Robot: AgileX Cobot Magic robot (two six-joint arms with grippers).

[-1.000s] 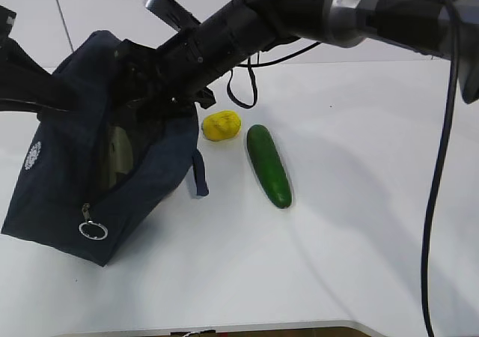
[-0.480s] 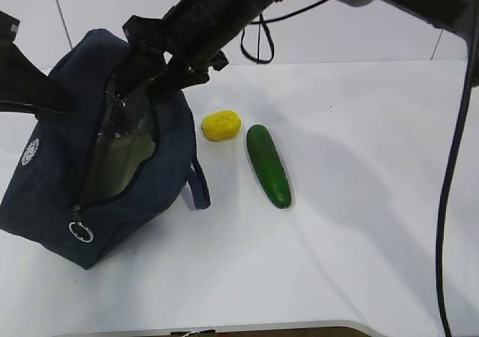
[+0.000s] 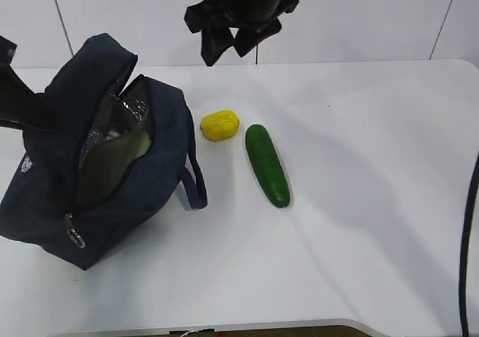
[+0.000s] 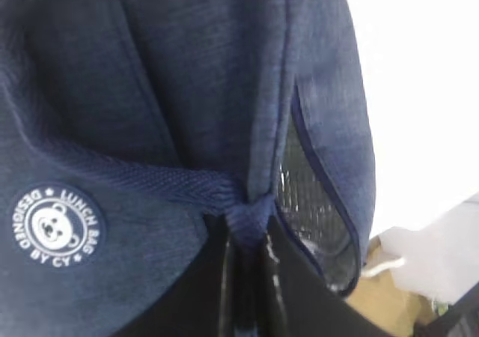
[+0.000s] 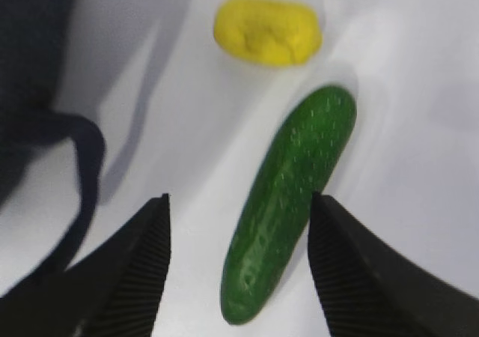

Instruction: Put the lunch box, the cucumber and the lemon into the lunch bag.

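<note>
The navy lunch bag stands open at the left, foil lining showing. The lunch box's pale green lid lies inside it. The yellow lemon and the dark green cucumber lie on the white table to the right of the bag. My right gripper hangs open and empty, high above the table behind the lemon. In the right wrist view it looks down on the cucumber and the lemon. My left gripper is shut on the bag's handle strap, holding the bag up.
A loose handle loop of the bag rests on the table near the lemon. The table's front edge runs along the bottom. A white wall stands behind the table. The bag's white emblem shows in the left wrist view.
My right gripper has drawn up and back out of the bag, open and empty. The lunch box stays inside. The bag has tipped and shifted a little to the left.
</note>
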